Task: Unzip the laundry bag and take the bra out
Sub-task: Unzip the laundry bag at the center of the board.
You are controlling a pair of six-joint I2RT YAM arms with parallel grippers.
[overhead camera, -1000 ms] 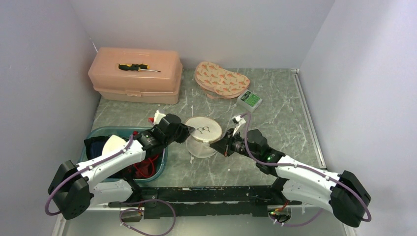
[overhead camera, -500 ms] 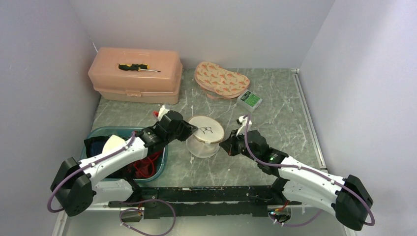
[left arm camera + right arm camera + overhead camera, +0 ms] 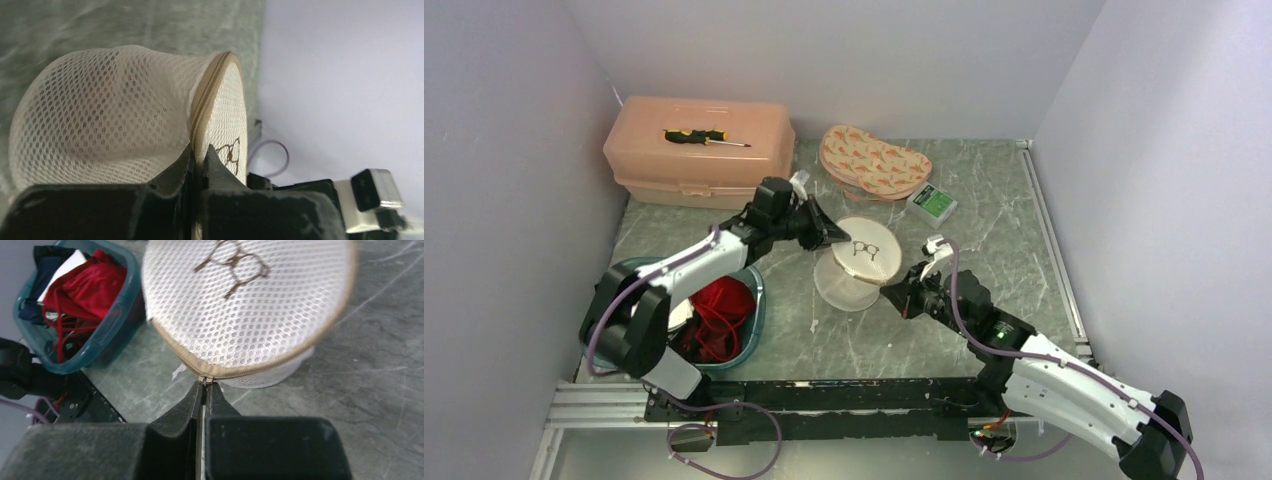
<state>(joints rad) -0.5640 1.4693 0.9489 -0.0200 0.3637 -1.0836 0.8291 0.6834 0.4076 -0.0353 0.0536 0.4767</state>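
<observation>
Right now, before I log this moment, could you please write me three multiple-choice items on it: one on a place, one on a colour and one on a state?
1. Where is the red bra?
A. hung on the back wall
B. in the teal bin
C. spread on the table top

2. What colour is the zip of the mesh bag?
A. blue
B. black
C. tan

3. How is the right gripper?
A. shut on the zip pull
B. wide open
C. shut on a screwdriver

Answers:
1 B, the right wrist view shows red cloth and thin straps in the bin.
2 C, a tan band rims the white mesh.
3 A, its fingers meet on the small metal pull.
</observation>
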